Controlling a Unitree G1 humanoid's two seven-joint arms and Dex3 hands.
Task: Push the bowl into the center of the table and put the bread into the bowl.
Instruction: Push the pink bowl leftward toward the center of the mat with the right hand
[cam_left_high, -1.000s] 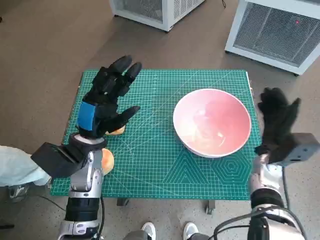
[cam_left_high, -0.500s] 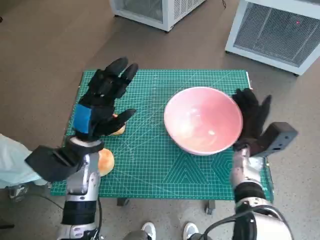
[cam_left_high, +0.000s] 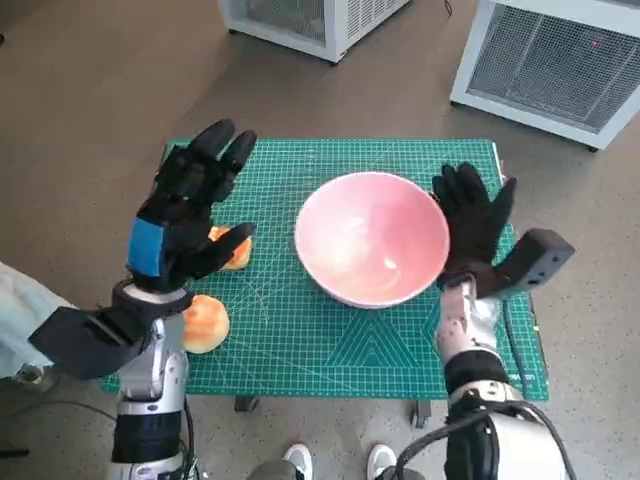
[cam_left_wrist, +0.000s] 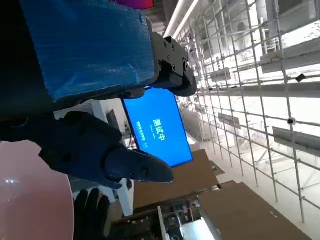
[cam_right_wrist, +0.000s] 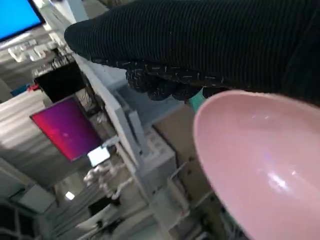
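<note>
Bowl: big round pink bowl (cam_left_high: 371, 250) near middle of green cutting mat (cam_left_high: 300, 340).
Right hand (cam_left_high: 474, 225): flat against bowl's side, fingers apart.
Left hand (cam_left_high: 185, 205): raised, fingers apart, holding nothing.
Bread: two small round golden bread rolls (cam_left_high: 205, 322) on mat under left hand.

A green gridded cutting mat (cam_left_high: 300, 330) covers the small desk, and the wide pink ceramic bowl (cam_left_high: 370, 250) sits on it a little right of the middle. The right robot hand (cam_left_high: 472, 222), in its black knitted glove, stands upright against the bowl's right side, fingers apart. Two round golden bread rolls lie on the mat's left part: one roll (cam_left_high: 235, 250) further back, the other roll (cam_left_high: 205, 322) near the front edge. The left robot hand (cam_left_high: 185, 205), black with blue tape on its back, hangs spread above the left part, over the rear roll. Two white slatted cabinets (cam_left_high: 545, 60) stand on the floor behind the desk.
</note>
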